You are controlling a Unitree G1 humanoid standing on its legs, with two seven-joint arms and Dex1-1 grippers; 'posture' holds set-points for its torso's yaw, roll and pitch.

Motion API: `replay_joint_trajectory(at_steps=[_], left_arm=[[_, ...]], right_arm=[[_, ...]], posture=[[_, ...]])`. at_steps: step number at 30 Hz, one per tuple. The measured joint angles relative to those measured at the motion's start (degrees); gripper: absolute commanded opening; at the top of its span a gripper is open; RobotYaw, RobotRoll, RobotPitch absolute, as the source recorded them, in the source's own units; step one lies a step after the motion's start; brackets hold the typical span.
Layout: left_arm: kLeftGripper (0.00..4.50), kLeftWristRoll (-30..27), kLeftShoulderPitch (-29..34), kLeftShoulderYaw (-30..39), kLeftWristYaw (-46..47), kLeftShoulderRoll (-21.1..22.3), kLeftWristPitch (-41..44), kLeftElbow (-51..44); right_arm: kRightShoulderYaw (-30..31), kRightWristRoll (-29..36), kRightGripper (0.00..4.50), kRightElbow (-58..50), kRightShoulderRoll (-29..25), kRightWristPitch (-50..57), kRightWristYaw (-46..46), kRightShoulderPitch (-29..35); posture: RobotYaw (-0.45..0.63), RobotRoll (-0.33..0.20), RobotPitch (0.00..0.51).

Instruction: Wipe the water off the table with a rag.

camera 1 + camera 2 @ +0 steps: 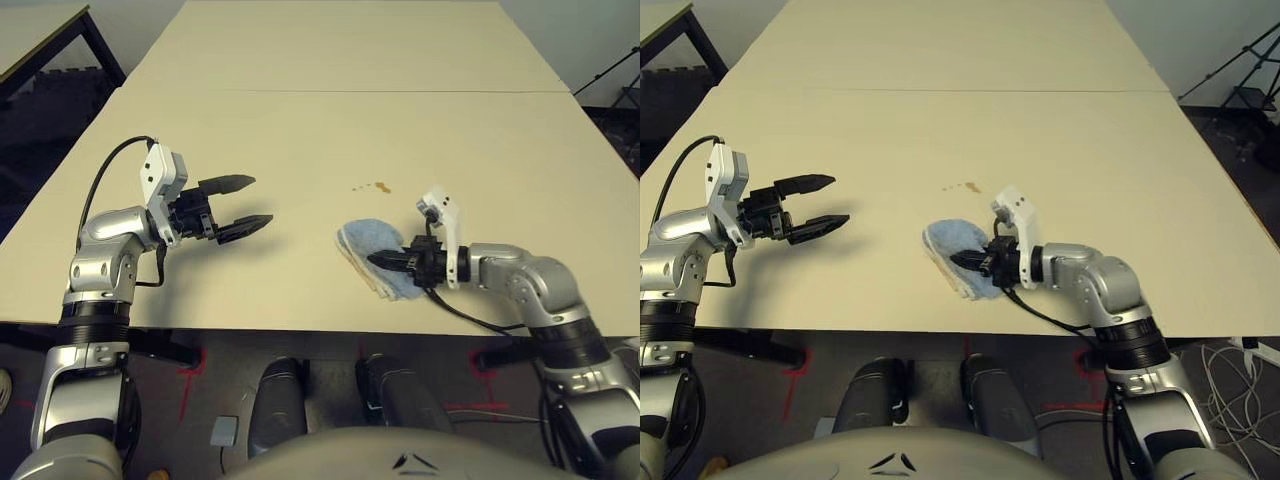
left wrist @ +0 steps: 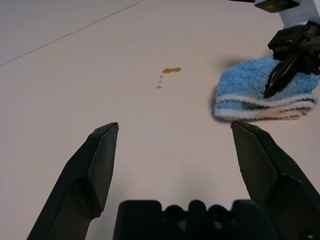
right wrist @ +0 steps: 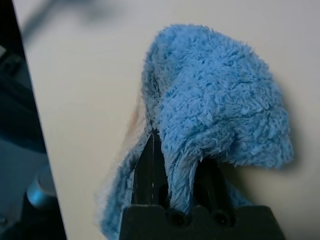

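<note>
Two grippers are out over the pale table: the right gripper pinching the blue rag, the left gripper open, well apart from it. Brown drops of water lie near the rag, beyond it.

Left wrist: parted fingers, nothing between.

Right wrist: cloth bunched in the grip.

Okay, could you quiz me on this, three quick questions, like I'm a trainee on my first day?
1. Which hand holds the blue cloth: left or right?
2. True or false: the brown spill lies between the cloth and the seam across the table.
3. Fill in the blank: the left hand is ____, with nothing between its fingers.

Key: 1. Right, with the cloth pinched between its fingers. 2. True. 3. Open.
</note>
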Motion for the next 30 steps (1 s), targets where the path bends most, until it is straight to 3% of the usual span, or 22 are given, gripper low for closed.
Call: replay_joint_trajectory(at_steps=[8,12,21,30], left_arm=[[4.5,0.0,-0.1,0.0,-0.2,-0.4,-0.3,0.3],[4.5,0.0,-0.1,-0.1,-0.3,-0.5,-0.8,1.7],[4.5,0.1,-1.2,-0.5,-0.8,-0.6,-1.3,2.5],[4.5,0.1,-1.9,-1.0,-0.9,-0.3,-1.4,4.3]], right_arm=[[-3.8,-0.2,0.03,8.0,-9.4,-3.5,1.8,-0.8],[-7.8,0.0,0.03,12.7,-11.0,-3.4,1.5,-2.1],[-20.9,8.8,0.03,14.1,-2.0,0.7,-4.4,-11.2],[-14.8,-1.9,0.03,25.9,4.5,-13.1,-10.6,-15.7]], posture=[[-0.1,0.0,0.12],[-0.1,0.0,0.121],[-0.1,0.0,0.118],[-0.08,0.0,0.114]])
